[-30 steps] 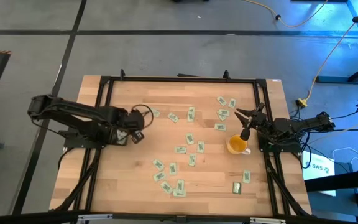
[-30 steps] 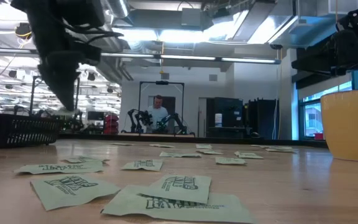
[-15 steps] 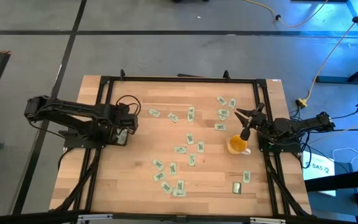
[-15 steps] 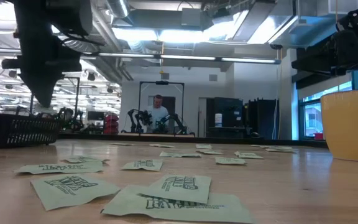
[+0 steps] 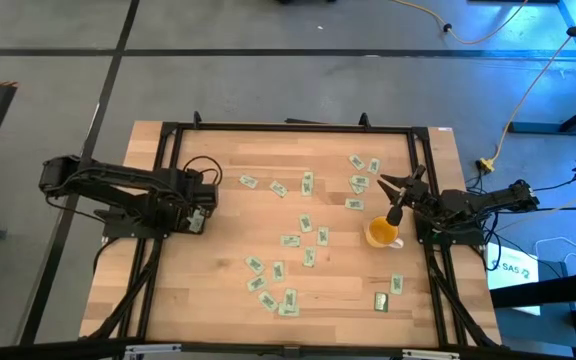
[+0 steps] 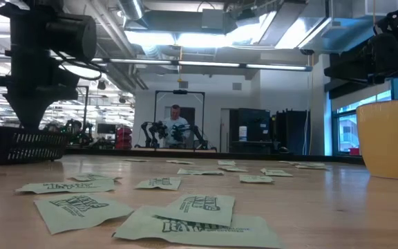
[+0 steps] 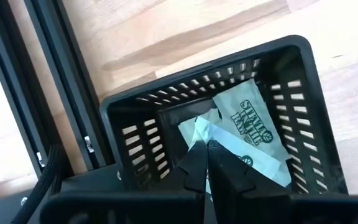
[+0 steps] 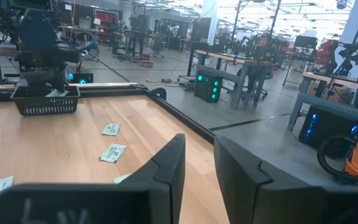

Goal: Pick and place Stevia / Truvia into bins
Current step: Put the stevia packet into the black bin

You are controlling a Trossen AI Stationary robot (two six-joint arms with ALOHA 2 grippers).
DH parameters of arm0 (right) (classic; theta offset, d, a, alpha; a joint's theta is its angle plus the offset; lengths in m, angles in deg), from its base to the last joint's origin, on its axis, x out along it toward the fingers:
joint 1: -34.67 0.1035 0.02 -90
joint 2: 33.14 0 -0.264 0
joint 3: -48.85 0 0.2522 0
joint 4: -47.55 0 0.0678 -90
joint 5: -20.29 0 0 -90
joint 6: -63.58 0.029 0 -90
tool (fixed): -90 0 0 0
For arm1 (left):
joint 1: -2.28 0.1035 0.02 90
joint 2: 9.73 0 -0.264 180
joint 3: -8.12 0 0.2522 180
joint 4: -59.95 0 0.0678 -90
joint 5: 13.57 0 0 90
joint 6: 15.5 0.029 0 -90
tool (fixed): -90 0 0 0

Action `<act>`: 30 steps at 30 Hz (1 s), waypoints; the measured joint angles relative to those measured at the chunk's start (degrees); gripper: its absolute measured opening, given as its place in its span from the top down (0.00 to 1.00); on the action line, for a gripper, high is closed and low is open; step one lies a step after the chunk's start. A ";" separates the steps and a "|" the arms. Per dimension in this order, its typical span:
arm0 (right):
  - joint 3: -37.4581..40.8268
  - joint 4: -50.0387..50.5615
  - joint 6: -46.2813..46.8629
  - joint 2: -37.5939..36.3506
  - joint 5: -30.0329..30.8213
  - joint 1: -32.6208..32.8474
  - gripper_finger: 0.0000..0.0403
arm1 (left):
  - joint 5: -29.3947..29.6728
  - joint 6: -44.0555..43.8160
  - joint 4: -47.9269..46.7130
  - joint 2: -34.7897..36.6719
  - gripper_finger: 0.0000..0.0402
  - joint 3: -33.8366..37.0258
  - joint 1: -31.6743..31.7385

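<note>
The left pincer (image 7: 207, 163) hangs over the black bin (image 7: 135, 121) at the tabletop's (image 5: 268, 135) left edge, fingers pressed together with a pale green sachet (image 7: 199, 132) pinched at their tips. Another sachet (image 7: 253, 127) lies inside the bin. Many sachets (image 5: 301, 243) lie scattered across the middle and right. The right pincer (image 5: 388, 181), fingers apart and empty, waits beside a yellow cup (image 5: 382, 233).

Around twenty-two sachets (image 5: 291, 241) on the table, one black bin (image 7: 229, 124), one yellow cup (image 5: 381, 232).
</note>
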 joint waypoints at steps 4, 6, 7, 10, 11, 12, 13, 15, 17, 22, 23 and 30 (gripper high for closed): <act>0.01 0.00 0.00 0.00 0.00 0.00 0.78 | -0.67 0.06 0.02 0.00 0.96 0.00 -0.02; 0.02 0.00 0.00 -0.02 0.00 -0.02 0.78 | -0.41 0.07 0.02 0.00 0.94 0.00 -0.02; 0.01 0.00 0.00 -0.01 0.00 -0.01 0.78 | -0.24 0.08 0.00 0.00 0.93 0.00 -0.02; 0.02 0.00 0.00 0.00 0.00 0.00 0.78 | 1.08 1.20 0.00 0.02 0.89 -0.02 -0.02; 0.00 0.00 0.00 0.00 0.00 0.00 0.78 | 1.39 2.16 -0.10 0.02 0.88 -0.17 -0.01; 0.02 0.01 0.00 -0.01 0.00 -0.01 0.78 | 2.10 2.90 -0.15 0.02 0.87 -0.49 0.00; 0.00 0.00 0.00 0.00 0.00 0.00 0.78 | 3.06 3.34 -0.12 0.02 0.86 -0.94 -0.02; 0.00 0.00 0.00 0.00 0.00 -0.02 0.78 | 4.46 4.45 -0.05 0.04 0.85 -2.14 0.00; 0.02 0.00 0.00 -0.01 0.00 0.00 0.78 | 4.98 7.36 0.79 0.05 0.84 -3.75 -0.05; 0.00 0.00 0.02 -0.02 0.00 0.00 0.78 | 2.54 24.65 16.20 0.07 0.84 -5.75 -2.14; 0.02 0.00 0.02 -0.02 0.00 0.00 0.78 | 1.34 29.16 21.00 0.07 0.84 -5.75 -2.72; 0.02 0.02 0.15 -0.02 0.00 0.00 0.78 | -6.26 53.55 43.18 -1.81 0.83 -5.75 -8.79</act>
